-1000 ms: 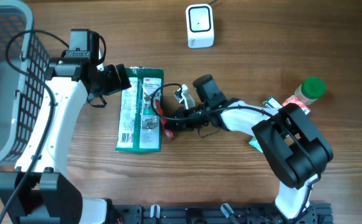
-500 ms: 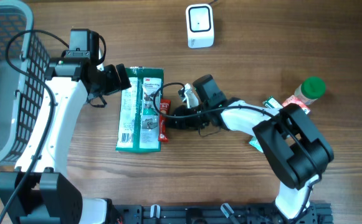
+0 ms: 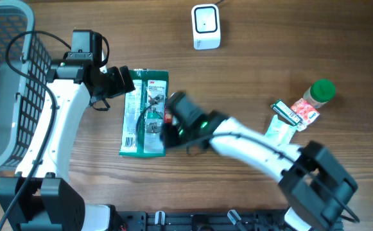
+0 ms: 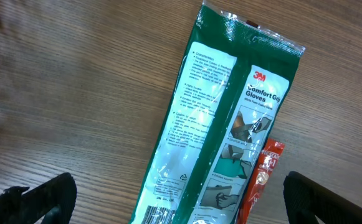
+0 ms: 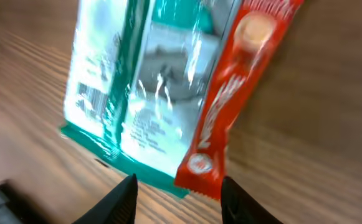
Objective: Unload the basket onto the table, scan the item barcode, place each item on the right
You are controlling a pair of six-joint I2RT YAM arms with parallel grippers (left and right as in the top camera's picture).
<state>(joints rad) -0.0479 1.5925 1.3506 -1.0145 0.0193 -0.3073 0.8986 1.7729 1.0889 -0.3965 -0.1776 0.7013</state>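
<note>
As nothing sits in front of the white scanner at the far edge of the table, I judge the scan itself not yet done; the scanner stands well apart from every item. The green 3M glove packet lies flat near the middle-left of the table, its barcode face up at the end nearest me; a red sachet lies along its right edge, touching or just beside it. Which of the two is to be scanned I cannot tell; either one has yet to be picked up, carried to the scanner and turned code-first toward it.

The right gripper hovers low over the near end of the red sachet; its fingers stand partway apart, wider than the sachet, and as far as this blurred view shows they clamp nothing. The left gripper hangs above the far end of the glove packet with its fingers spread wide, one to each side of the view, holding nothing and clear of the film.

A basket waits at the left; a green-capped bottle stands off to the right.
</note>
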